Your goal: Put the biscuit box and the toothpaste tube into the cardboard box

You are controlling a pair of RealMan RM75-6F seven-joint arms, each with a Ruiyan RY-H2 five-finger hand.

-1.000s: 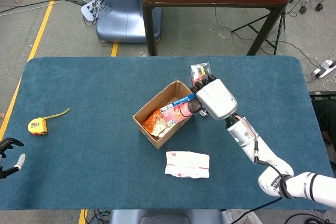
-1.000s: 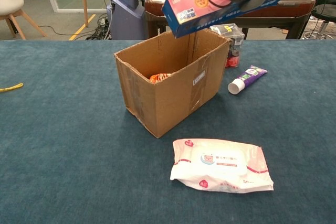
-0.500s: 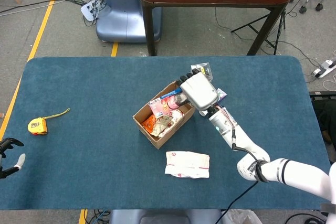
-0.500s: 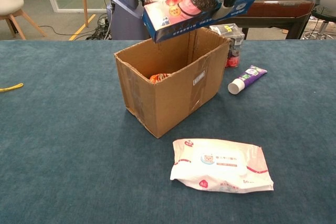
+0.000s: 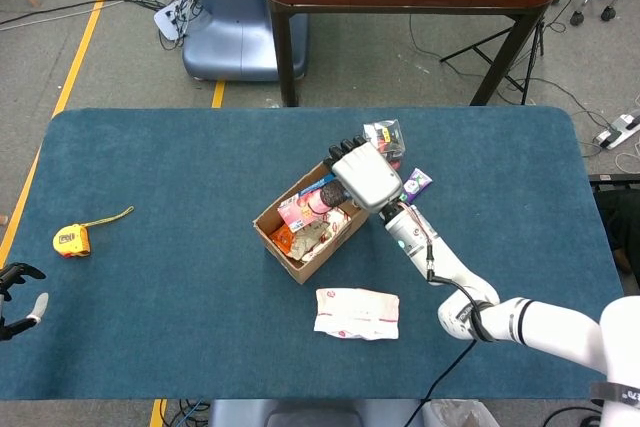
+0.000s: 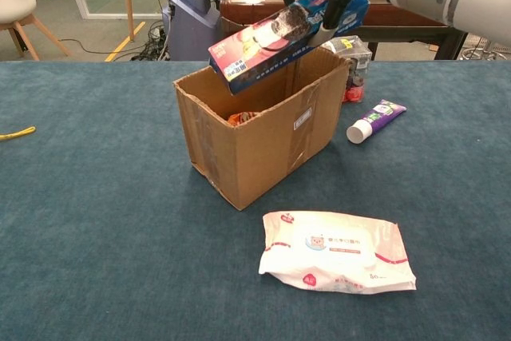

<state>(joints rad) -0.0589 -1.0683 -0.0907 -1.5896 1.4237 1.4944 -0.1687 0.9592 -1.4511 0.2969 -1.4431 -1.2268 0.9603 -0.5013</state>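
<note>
At frame centre, your right hand (image 5: 366, 174) grips the biscuit box (image 6: 283, 37), tilted over the open cardboard box (image 6: 254, 135).
Your biscuit box's lower left end dips just past the cardboard rim, with snack packets inside. The toothpaste tube (image 6: 375, 120) lies on the blue worktop (image 5: 160, 247) right of the cardboard box, apart from it, near a clear packet at the far corner. A wipes pack (image 6: 335, 251) sits toward the near edge; its print is too small to read. Your left hand (image 5: 18, 299), lower left, holds nothing, fingers apart, below a yellow tape measure (image 5: 72, 240). Wide bare cloth lies left of centre.
</note>
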